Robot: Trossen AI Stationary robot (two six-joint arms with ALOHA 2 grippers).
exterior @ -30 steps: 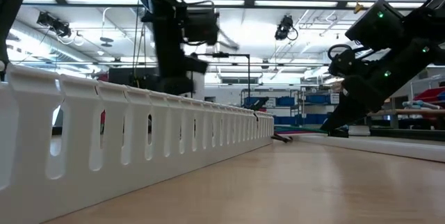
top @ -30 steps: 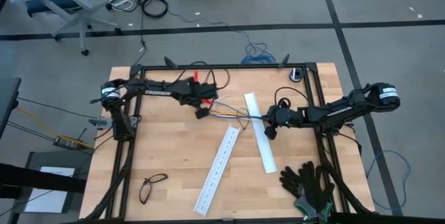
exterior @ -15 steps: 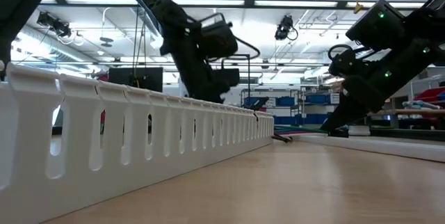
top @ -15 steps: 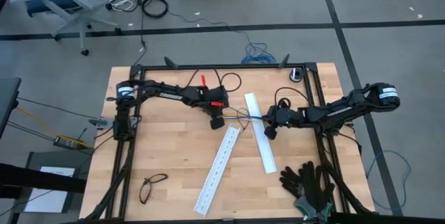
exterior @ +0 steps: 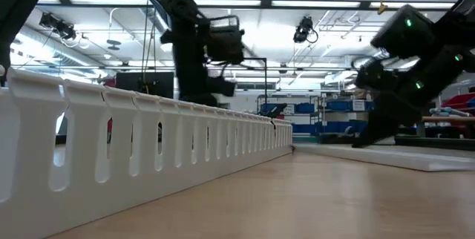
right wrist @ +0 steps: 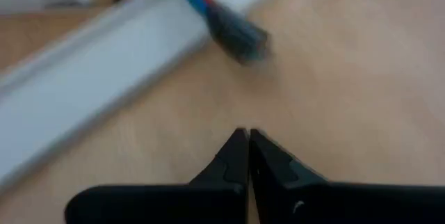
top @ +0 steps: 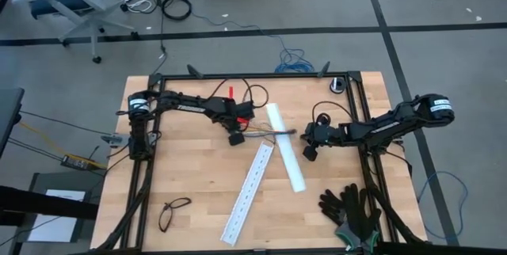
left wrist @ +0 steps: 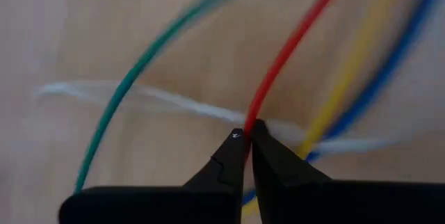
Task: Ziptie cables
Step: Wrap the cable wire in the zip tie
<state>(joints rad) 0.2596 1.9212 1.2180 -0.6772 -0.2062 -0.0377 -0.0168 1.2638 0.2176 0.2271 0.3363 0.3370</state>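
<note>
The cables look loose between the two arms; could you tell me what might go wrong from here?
1. The left gripper is shut with the red wire pinched between its tips; it may snag or drag one strand and spread the cables further.
2. The cables lie across a white rail, so pulling them may shift it.
3. The right gripper is shut, short of the cables' sheathed end, which nothing holds.

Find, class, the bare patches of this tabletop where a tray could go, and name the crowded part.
Free: the near-left stretch between the left arm's base, the glasses and the perforated rail. Crowded: the middle, where the left gripper, cables and plain rail meet; gloves fill near-right.
</note>
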